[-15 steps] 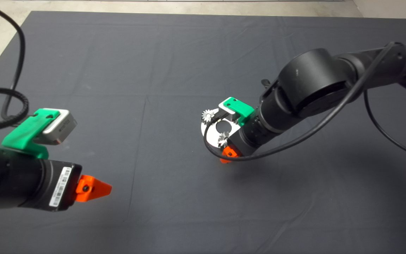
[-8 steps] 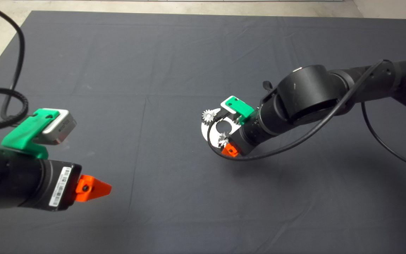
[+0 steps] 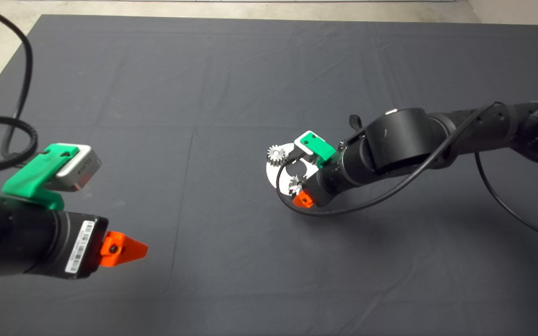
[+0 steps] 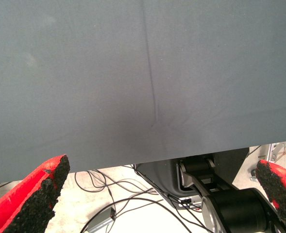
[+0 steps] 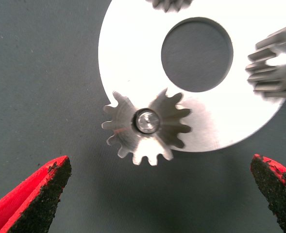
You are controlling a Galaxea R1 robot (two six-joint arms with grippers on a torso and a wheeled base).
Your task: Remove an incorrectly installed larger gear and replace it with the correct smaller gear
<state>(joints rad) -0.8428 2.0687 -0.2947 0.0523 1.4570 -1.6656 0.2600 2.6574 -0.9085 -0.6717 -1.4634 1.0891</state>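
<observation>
Over the round steel plate, the right gripper has lowered, fingers spread wide and empty around a small pinned gear; left gripper parked, spread.

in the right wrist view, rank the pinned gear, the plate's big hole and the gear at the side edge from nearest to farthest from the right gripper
1. Pinned gear: on the plate's rim, closest to the open right gripper.
2. Big hole: mid-plate, beyond that gear.
3. Side-edge gear: off to one side; too close to the hole to rank firmly.
</observation>
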